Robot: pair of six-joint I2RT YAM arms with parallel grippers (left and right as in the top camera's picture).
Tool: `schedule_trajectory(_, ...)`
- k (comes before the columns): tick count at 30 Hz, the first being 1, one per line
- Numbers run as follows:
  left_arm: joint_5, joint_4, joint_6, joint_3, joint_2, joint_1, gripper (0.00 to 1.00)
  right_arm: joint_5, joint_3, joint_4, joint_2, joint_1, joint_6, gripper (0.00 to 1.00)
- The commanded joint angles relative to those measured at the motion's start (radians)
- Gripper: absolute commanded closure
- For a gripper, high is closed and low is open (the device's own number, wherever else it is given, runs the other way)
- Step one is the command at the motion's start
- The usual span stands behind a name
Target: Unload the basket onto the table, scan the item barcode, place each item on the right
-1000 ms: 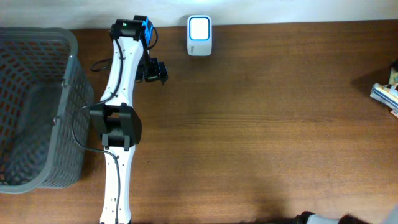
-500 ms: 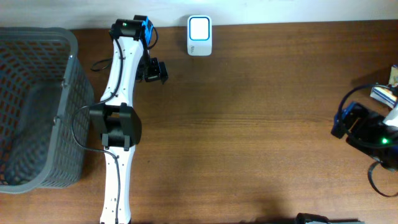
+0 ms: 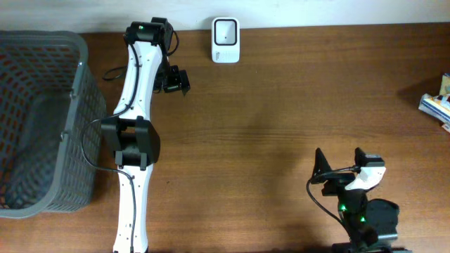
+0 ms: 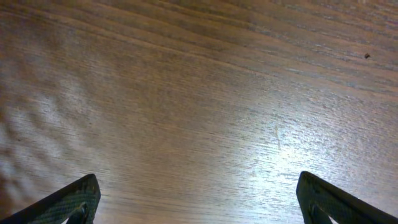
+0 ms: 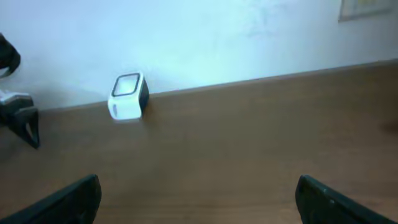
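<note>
From overhead, the item (image 3: 436, 105) lies at the right edge of the worktop (image 3: 281, 105), partly cut off by the frame, so its shape and the face carrying the barcode cannot be told. The barcode scanner (image 3: 226, 41) stands at the far edge, left of the middle. The right end effector (image 3: 339, 161) sits near the near edge with its jaws spread wide and empty, well apart from the item and aimed toward the far edge rather than at it. A reach from here has to swing right. A grasp that nudges the item outward could tip it off the edge. The left end effector (image 3: 174, 80) hangs near the far edge, just left of the scanner, with the grey mesh basket (image 3: 79, 119) at the left edge. An item carried to the scanner could meet that arm.

In the left wrist view, the fingertips (image 4: 74, 199) sit far apart at the lower corners with only bare wood grain between them. It holds nothing.

In the right wrist view, the fingertips (image 5: 68, 199) are again wide apart and empty. The scanner is ahead to the left, and the item is out of sight. With the barcode side unknown, the wrong face may well be shown to the scanner window, giving no read.
</note>
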Motion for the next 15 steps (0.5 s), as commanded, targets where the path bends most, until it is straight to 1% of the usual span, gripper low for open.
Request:
schedule_trajectory(1,-0.007,-0.001,-0.013,0.000,-0.037,0.000,0.01,-0.001,-0.062,0.061,-0.070,0.007,0.011,0.01)
schedule_trajectory(3,-0.007,-0.001,-0.013,0.000,-0.037,0.000,0.01,0.006,-0.084,0.090,-0.093,0.007,0.011,0.02)
schedule_trajectory(7,-0.007,-0.001,-0.013,0.000,-0.037,0.000,0.01,0.026,-0.166,0.231,-0.114,0.007,0.012,0.02)
schedule_trajectory(10,-0.007,-0.001,-0.013,0.000,-0.037,0.000,0.01,0.064,-0.166,0.195,-0.114,0.007,0.011,0.02)
schedule_trajectory(12,-0.007,-0.001,-0.013,0.000,-0.037,0.000,0.01,0.063,-0.166,0.073,-0.114,0.007,0.011,0.02)
schedule_trajectory(15,-0.007,-0.001,-0.013,0.000,-0.037,0.000,0.01,0.056,-0.166,0.081,-0.114,0.007,0.011,0.02)
